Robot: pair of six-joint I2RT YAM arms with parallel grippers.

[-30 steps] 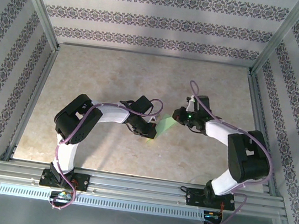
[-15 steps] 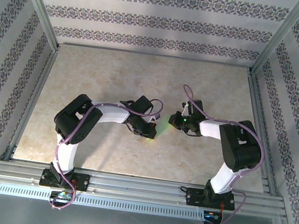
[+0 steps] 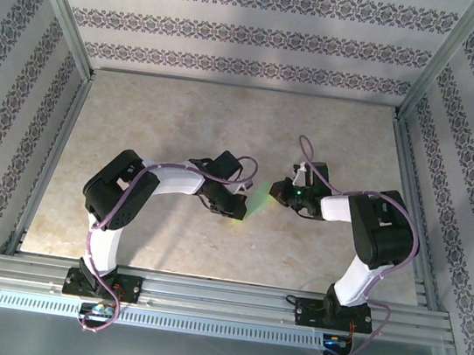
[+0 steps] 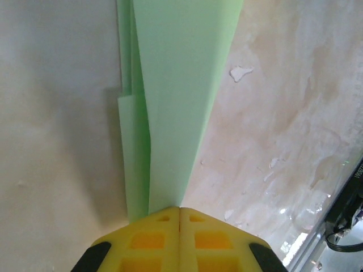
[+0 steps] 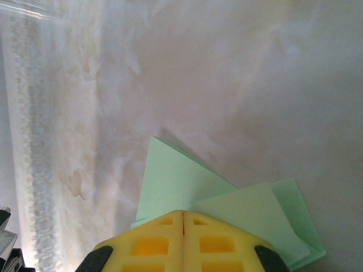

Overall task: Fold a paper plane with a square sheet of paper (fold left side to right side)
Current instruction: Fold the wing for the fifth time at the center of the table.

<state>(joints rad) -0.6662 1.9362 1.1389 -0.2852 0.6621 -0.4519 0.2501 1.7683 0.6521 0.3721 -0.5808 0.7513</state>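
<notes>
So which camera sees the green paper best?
The left wrist camera: the green paper stretches long there, its folded layers plain. The right wrist camera catches its overlapping flaps; from above it is a small sliver.

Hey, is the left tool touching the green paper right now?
Cannot tell: the left wrist view shows the green paper running up to the shut left tool, which hides any contact or gap.

Both arms fold inward at the elbows, so the left gripper (image 3: 237, 206) and the right gripper (image 3: 280, 194) point toward each other near the middle, jaws pressed fully together and tips apparently angled downward.
</notes>
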